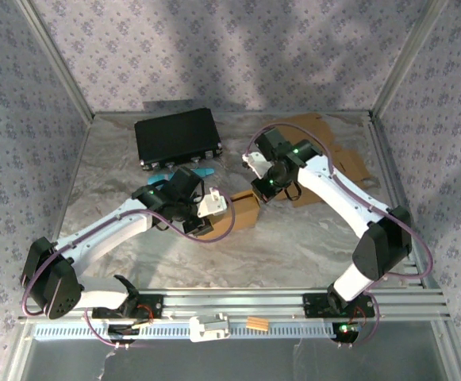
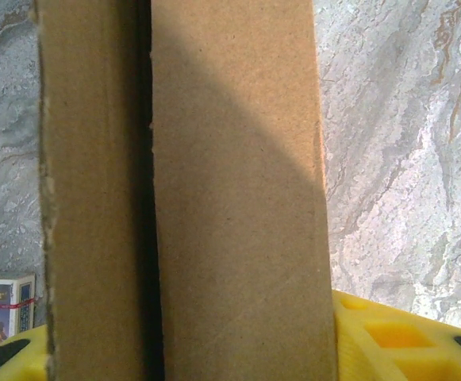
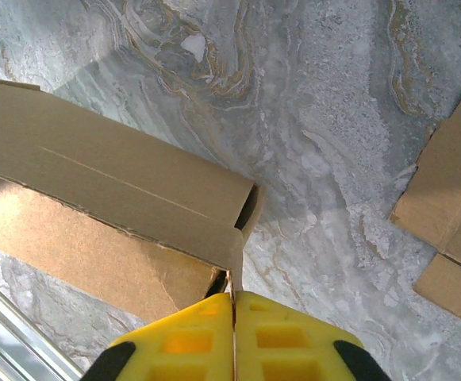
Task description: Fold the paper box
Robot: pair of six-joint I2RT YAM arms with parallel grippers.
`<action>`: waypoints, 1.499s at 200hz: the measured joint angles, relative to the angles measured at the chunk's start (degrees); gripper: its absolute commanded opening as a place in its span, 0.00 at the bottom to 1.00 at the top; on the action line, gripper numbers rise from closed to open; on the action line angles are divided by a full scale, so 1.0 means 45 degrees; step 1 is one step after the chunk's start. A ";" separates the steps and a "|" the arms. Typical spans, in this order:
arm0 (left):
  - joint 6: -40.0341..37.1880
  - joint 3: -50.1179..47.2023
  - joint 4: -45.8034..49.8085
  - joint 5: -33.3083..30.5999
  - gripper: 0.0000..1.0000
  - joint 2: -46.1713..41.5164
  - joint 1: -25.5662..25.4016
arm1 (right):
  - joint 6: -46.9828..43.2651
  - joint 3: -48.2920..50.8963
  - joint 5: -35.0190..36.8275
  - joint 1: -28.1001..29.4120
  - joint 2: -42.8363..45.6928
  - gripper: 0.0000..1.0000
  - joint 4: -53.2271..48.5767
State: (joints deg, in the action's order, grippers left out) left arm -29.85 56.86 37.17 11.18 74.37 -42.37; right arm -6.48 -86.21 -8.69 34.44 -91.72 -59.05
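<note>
**Thin pinch on flap: slip or tear risk**

R gripper point(image 3: 234, 337): yellow fingers point(image 3: 293, 341) pressed together, w/ the thin edge of a flap of the paper box point(image 3: 111, 190) running straight into the seam btw them. It reads as pinched on that flap, w/ very little material in the bite. L gripper point(image 2: 206, 353): fingers apart, box body standing btw them and touching both, so clamped around it. Box sits near the middle of the table point(image 3: 333, 119), btw the two arms. It is half-formed: one end open, dark gap btw two panels.

Risks, as I judge them:
- Flap slips out of the R pinch if pulled sideways, since the bite is on the edge alone.
- Flap tears or creases off its score line if R swings while L grips hard; cardboard edges look ragged.
- L squeeze crushes the hollow body, as nothing inside stiffens it.
- If L's hold is loose, the whole box drags on the smooth table instead of the flap folding.

Views: R wrist cam gives the pinch and the open box end, plus flat cardboard sheets point(image 3: 452, 214) well apart to the right. L wrist cam gives the panel gap close up and a small printed carton point(image 2: 4, 305) beside the box. Top cam gives the layout: both arms meeting at the box, black case point(image 1: 178, 136) behind.
</note>
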 measured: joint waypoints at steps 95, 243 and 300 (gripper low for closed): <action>0.0277 -0.0005 -0.0058 -0.0005 0.45 0.0000 0.0058 | 0.1462 -0.1545 -0.0058 0.0131 -0.1001 0.00 -0.1433; 0.0321 0.0000 -0.0010 -0.0199 0.46 0.0000 0.0058 | 0.4022 -0.3381 -0.1511 -0.0194 -0.2132 0.00 -0.3458; 0.0325 0.0024 0.0024 -0.0214 0.46 0.0010 0.0058 | 0.4741 -0.3381 -0.2035 -0.0466 -0.2166 0.00 -0.3410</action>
State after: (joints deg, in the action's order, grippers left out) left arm -28.38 56.97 37.28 10.22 74.41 -42.11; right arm 14.85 -101.43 -17.85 32.34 -101.47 -74.39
